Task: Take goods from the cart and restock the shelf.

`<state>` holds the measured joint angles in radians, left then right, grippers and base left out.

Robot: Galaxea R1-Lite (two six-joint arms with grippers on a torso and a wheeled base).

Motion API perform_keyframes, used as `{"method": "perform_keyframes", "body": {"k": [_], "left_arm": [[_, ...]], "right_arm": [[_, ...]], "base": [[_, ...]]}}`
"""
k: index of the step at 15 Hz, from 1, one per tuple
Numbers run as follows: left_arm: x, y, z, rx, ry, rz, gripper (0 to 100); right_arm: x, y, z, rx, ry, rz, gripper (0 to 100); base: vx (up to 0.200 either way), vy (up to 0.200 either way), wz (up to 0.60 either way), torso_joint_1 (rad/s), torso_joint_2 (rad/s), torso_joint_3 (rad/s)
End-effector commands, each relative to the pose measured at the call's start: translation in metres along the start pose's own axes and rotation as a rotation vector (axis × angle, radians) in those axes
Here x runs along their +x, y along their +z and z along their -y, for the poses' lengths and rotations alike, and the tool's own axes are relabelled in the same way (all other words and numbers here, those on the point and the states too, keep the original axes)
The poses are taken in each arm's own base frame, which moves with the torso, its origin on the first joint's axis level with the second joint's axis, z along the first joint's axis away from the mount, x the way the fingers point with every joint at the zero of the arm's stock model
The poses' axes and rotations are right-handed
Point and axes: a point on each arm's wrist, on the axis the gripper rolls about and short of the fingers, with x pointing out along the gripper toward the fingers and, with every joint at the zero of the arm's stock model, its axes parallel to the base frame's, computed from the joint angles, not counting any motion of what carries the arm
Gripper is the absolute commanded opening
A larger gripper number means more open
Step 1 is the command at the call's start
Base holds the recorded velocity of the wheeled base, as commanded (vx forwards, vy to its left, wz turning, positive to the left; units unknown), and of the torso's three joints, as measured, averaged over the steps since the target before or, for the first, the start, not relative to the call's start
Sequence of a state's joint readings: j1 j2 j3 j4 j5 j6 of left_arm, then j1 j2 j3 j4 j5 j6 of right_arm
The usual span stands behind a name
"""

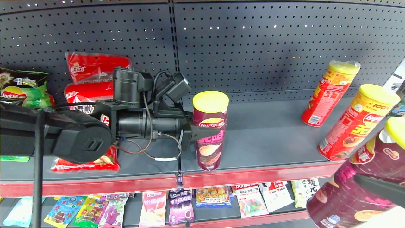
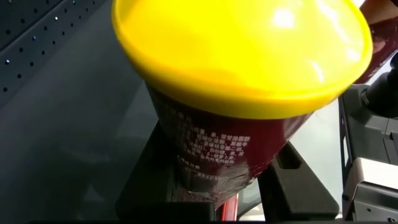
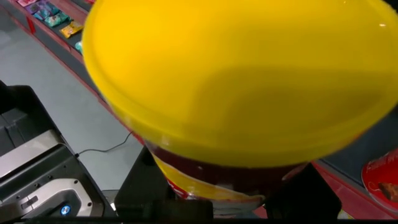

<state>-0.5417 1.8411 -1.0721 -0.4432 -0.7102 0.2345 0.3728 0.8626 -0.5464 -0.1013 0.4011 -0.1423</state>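
A maroon chip can with a yellow lid (image 1: 210, 126) stands upright near the front edge of the grey shelf (image 1: 269, 139). My left gripper (image 1: 205, 131) reaches in from the left and is shut on its middle. In the left wrist view the same can (image 2: 242, 62) sits between the two dark fingers (image 2: 149, 180) of the left gripper (image 2: 217, 183). A second maroon can (image 1: 357, 180) is tilted at the lower right, off the shelf, with my right gripper (image 1: 367, 186) shut on it. The right wrist view looks down on its yellow lid (image 3: 249, 81) above the right gripper (image 3: 217, 190).
Two red chip cans (image 1: 329, 91) (image 1: 357, 123) lean on the shelf's right part. Red snack bags (image 1: 91, 72) and a green chip bag (image 1: 22, 88) occupy the left. Bare shelf lies between the maroon can and the red cans. Several candy packets (image 1: 180, 205) line the lower shelf.
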Motion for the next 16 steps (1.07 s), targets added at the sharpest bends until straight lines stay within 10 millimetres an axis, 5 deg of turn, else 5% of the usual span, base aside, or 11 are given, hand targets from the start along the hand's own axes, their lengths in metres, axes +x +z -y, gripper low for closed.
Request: {"method": "perform_keyframes", "body": {"k": [1, 4, 5, 11, 16], "left_arm": [[0.0, -0.001, 0.0, -0.004, -0.001, -0.003, 0], [0.0, 0.0, 0.001, 0.003, -0.004, -0.003, 0], [0.001, 0.0, 0.001, -0.003, -0.004, -0.003, 100], [-0.009, -0.003, 0.008, -0.005, 0.015, -0.015, 100], [-0.047, -0.017, 0.017, -0.049, 0.093, -0.049, 100]], "right_arm": [[0.009, 0.007, 0.005, 0.004, 0.005, -0.011, 0], [0.031, 0.026, 0.016, 0.006, 0.013, -0.022, 0], [0.039, 0.033, 0.02, 0.006, 0.015, -0.024, 0], [0.097, 0.059, 0.036, 0.003, 0.076, -0.059, 0], [0.159, 0.082, 0.059, -0.02, 0.085, -0.054, 0]], "base": [[0.0, 0.0, 0.0, 0.0, 0.0, 0.0], [0.0, 0.0, 0.0, 0.0, 0.0, 0.0], [0.0, 0.0, 0.0, 0.0, 0.0, 0.0], [0.0, 0.0, 0.0, 0.0, 0.0, 0.0], [0.0, 0.0, 0.0, 0.0, 0.0, 0.0]]}}
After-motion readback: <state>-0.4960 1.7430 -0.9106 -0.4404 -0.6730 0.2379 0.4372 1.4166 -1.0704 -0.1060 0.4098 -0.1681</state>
